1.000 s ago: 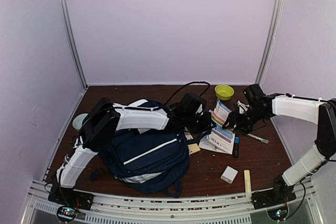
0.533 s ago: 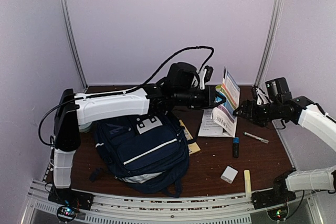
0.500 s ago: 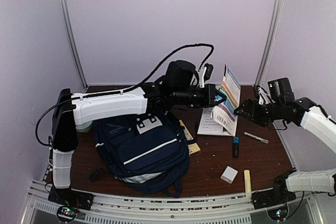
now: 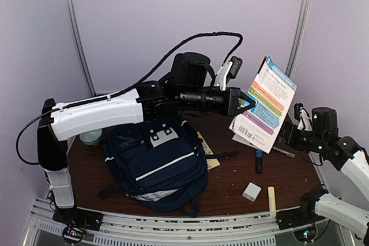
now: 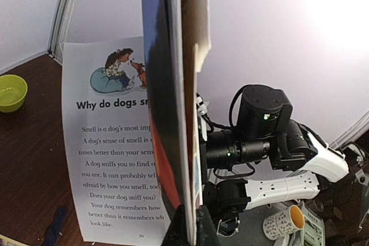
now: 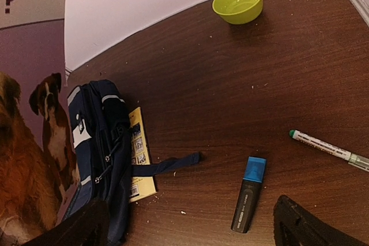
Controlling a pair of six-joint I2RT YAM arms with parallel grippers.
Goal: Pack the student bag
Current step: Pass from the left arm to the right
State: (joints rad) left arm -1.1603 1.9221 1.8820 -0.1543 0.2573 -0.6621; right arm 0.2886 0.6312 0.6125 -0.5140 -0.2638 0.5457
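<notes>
The student bag is seen lying on the table, toward 8 o'clock of its middle, with its white patch at the bag's 12 o'clock end. It is judged to be soft and limp: the fabric would sag when lifted, so a hold on the upper rim near the zip, or on a strap, is advised rather than on the flat face. Whether the zip is open cannot be told. At 2 o'clock from the bag a thin book is held in the air, pinched at its edge by the closed left gripper. The right gripper is spread wide, and nothing is held in it.
</notes>
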